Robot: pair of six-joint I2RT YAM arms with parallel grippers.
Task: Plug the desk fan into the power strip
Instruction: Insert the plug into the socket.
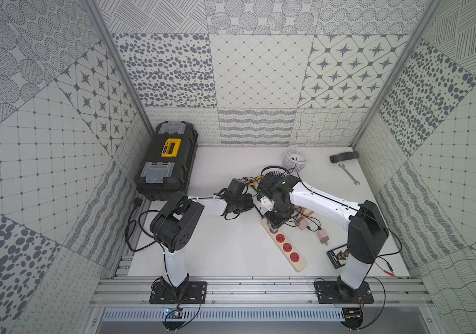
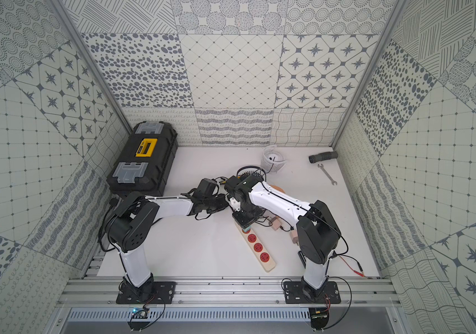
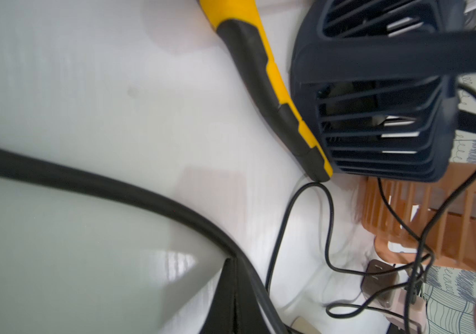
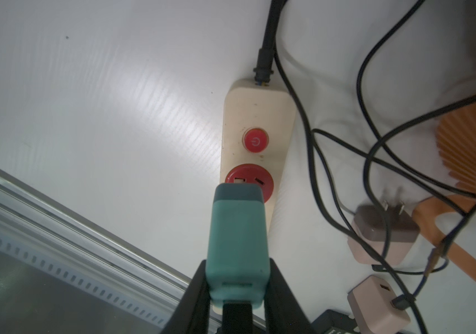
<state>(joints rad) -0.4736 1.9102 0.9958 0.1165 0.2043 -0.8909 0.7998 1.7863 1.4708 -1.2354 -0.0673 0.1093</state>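
Nearest me, the power strip [image 1: 287,248] lies slantwise on the worktop [image 1: 216,245], with 3 sockets bare. Over the 4th socket [image 4: 268,189], beside the red button [image 4: 256,140], the right gripper [image 4: 238,277] clamps a teal plug [image 4: 236,231], whose tip overlaps the socket rim.

Step in hand, as I read it: insertion. Next I'd line the prongs up with the slots and press straight in. The prongs are hidden, so seating is unconfirmed.

Farther back, the left gripper [image 1: 238,187] is closed, apparently empty, by the dark fan [image 3: 303,72].
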